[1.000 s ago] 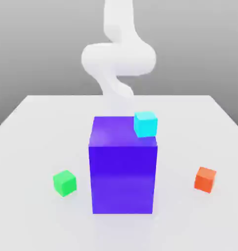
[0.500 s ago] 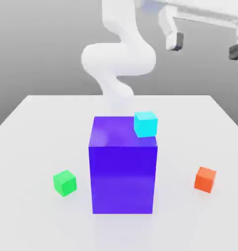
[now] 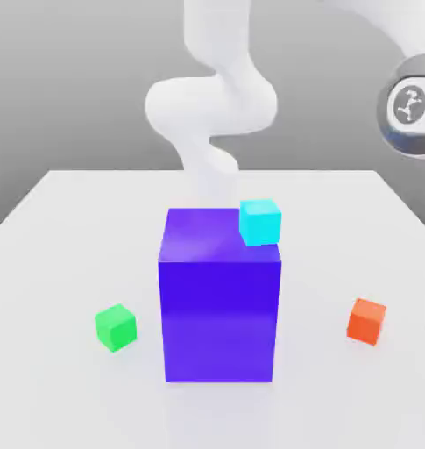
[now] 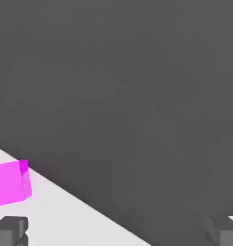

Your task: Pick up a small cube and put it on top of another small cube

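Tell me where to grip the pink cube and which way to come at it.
Grip the pink cube on two opposite flat side faces, coming down from above. It rests on the table near the edge, apart from anything else, and the open gripper looks wide enough to straddle it.

Four small cubes—green cube [image 3: 116, 328], cyan cube [image 3: 260, 221], orange-red cube [image 3: 366, 320], magenta-pink cube [image 4: 10, 183]—one purple-blue block [image 3: 219, 298].
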